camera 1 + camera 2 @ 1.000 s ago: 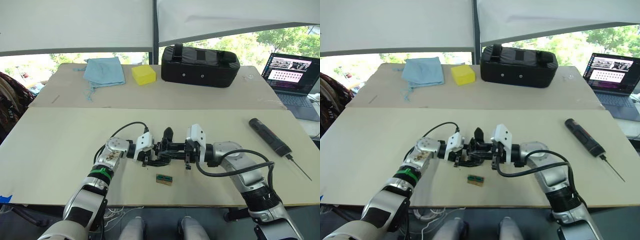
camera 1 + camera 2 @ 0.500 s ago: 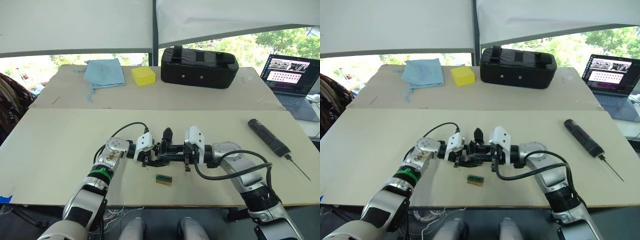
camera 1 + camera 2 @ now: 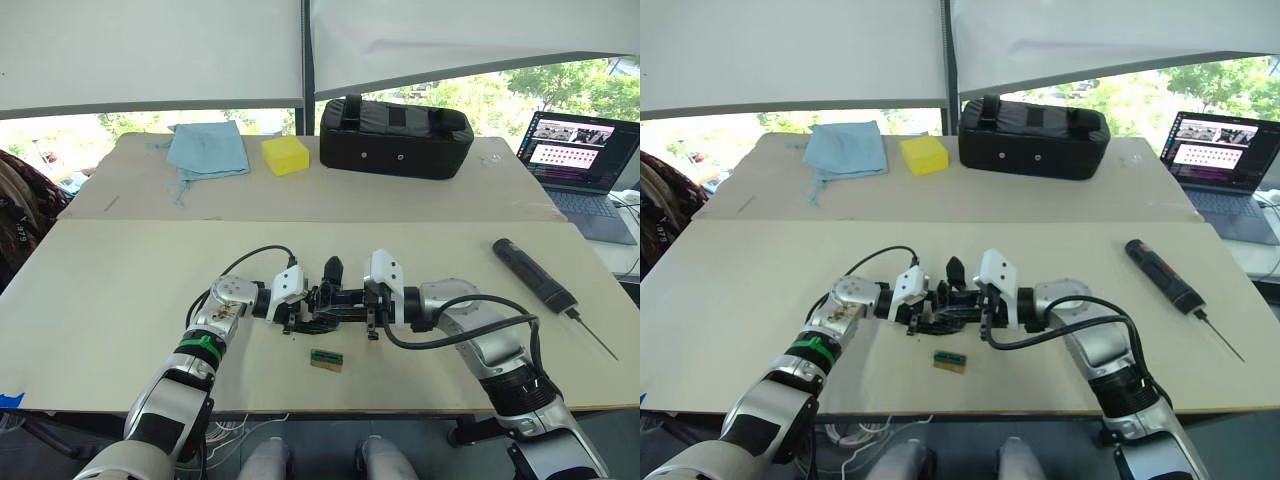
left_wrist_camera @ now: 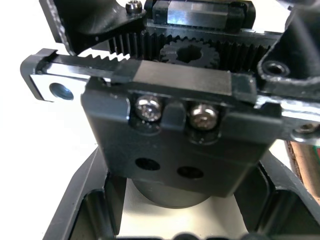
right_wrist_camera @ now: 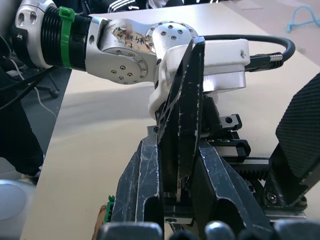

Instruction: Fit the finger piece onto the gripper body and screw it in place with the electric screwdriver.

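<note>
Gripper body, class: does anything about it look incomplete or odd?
Yes. The gripper body, held between both grippers, has one black prong standing up. In the left wrist view its mounting block shows two fitted screws above two empty holes.

A black bag [image 3: 396, 124], yellow block [image 3: 286, 154] and blue cloth [image 3: 209, 150] sit on the far table, and a laptop on a separate table to the right.

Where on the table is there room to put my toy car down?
The near table is bare on the robot's left side, and again between the gripper body and the electric screwdriver. The middle is crowded: both grippers, the gripper body and a small green block.
</note>
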Motion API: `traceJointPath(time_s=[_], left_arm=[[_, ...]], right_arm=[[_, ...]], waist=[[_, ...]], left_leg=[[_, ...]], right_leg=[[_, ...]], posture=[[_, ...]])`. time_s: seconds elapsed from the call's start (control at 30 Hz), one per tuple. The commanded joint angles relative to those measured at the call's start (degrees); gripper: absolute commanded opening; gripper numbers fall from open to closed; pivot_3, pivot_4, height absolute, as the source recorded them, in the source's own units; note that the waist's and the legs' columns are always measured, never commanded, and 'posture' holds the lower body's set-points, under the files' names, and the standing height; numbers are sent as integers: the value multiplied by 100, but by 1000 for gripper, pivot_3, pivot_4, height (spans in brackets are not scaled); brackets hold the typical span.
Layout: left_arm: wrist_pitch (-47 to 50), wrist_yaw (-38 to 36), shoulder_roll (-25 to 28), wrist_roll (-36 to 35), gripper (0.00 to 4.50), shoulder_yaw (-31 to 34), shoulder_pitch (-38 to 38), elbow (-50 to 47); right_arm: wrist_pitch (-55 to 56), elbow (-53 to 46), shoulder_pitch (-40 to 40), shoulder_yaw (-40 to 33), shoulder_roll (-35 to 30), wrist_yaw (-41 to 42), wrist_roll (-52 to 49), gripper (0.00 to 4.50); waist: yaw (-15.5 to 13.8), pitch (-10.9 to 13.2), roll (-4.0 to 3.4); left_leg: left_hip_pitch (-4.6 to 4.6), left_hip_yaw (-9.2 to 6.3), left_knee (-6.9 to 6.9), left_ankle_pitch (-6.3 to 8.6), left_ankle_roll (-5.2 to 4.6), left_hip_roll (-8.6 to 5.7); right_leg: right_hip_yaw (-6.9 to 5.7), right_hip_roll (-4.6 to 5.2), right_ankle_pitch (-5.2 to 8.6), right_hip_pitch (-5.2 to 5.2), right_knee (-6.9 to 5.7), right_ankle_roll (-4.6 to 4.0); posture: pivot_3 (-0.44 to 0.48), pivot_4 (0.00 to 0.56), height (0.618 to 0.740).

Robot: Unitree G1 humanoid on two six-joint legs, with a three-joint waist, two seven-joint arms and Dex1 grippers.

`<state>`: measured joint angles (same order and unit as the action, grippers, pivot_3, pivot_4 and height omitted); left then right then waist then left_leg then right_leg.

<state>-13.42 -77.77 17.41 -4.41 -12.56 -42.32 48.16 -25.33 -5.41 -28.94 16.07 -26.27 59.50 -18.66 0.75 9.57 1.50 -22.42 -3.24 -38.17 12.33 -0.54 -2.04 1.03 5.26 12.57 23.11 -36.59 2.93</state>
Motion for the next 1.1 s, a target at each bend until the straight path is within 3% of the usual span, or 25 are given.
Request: traceJointPath(time_s=[0.03, 0.93, 1.1], left_arm=[[136, 72, 63, 181, 2353, -74, 10, 105], [391, 101, 117, 156, 2353, -61, 186, -71], [371, 120, 136, 167, 2353, -63, 205, -64]], right_arm=[[-486, 278, 46, 216, -134, -130, 268, 369], [-377, 303, -74, 161, -107, 62, 109, 369], [-36, 208, -153, -171, 114, 48, -127, 369]], waist=[[2, -7, 0], [10, -18, -2], [10, -18, -2]], left_leg=[[3, -1, 1, 0, 0, 1], [10, -13, 8, 0, 0, 8], [9, -15, 9, 0, 0, 9]], right_leg=[[0, 0, 8, -2, -1, 11], [1, -1, 20, -4, 0, 27], [1, 0, 21, -2, 0, 28]], posture=[[0, 150, 740], [0, 150, 740], [0, 150, 740]])
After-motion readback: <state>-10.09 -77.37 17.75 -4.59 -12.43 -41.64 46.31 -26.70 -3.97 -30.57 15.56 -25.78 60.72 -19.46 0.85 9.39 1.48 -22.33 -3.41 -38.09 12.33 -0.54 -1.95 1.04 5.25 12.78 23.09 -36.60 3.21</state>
